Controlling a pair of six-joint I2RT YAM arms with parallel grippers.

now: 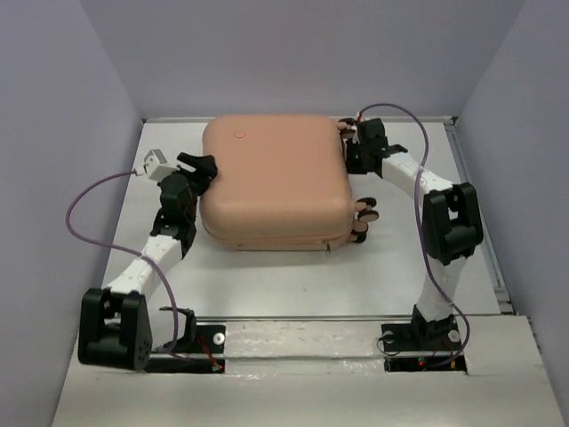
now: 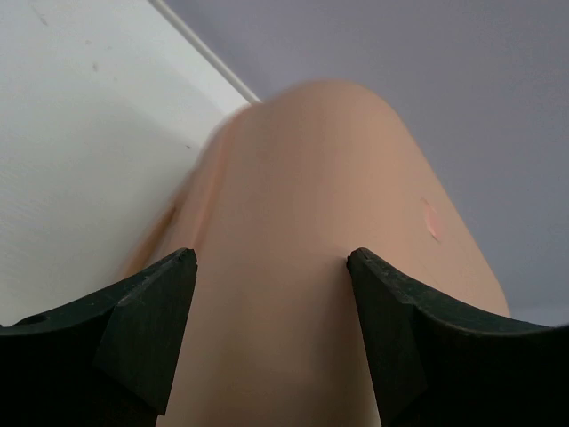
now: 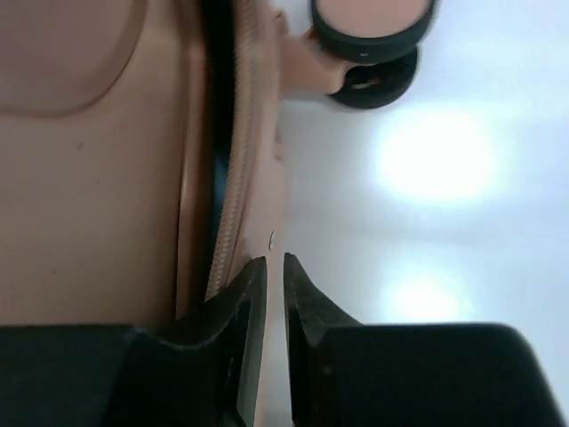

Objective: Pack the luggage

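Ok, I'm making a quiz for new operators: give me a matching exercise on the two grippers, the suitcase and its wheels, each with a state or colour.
1. left gripper
2. right gripper
3. luggage
4. wheels

a. lying flat
b. fingers wide apart
c. fingers almost together at the zipper seam
d. black and peach

Pairs: 1-b, 2-c, 3-a, 4-d

No lettering, number or brand name can be read anywhere. The one sign is a small reddish round emblem (image 1: pixel 238 133) on the lid of the large peach-pink hard-shell suitcase (image 1: pixel 276 182), just beyond the left end effector (image 1: pixel 203 171). It is too small and blurred to make out any characters.
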